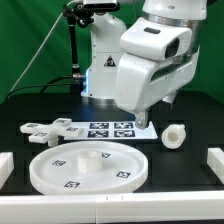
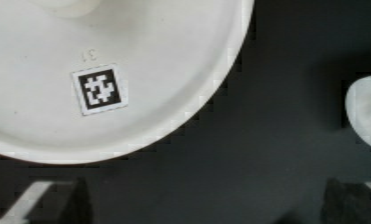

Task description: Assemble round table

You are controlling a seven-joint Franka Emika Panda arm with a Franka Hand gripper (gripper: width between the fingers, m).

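Note:
The large rimmed round disc (image 1: 88, 166) lies flat at the front of the black table, with a raised hub in its middle. It fills the upper left of the wrist view (image 2: 111, 70), showing one square tag. The short cylinder leg (image 1: 174, 135) lies to the exterior view's right of the disc, and its edge shows in the wrist view (image 2: 367, 110). The cross-shaped base (image 1: 52, 129) lies at the back left. My gripper (image 1: 146, 120) hangs above the table behind the disc's right rim. It is open and empty (image 2: 196, 202), fingers wide apart over the dark gap between disc and leg.
The marker board (image 1: 112, 129) lies flat behind the disc, under my arm. White blocks stand at the table's left edge (image 1: 5, 166) and right edge (image 1: 214, 160). The arm's base and a stand rise at the back.

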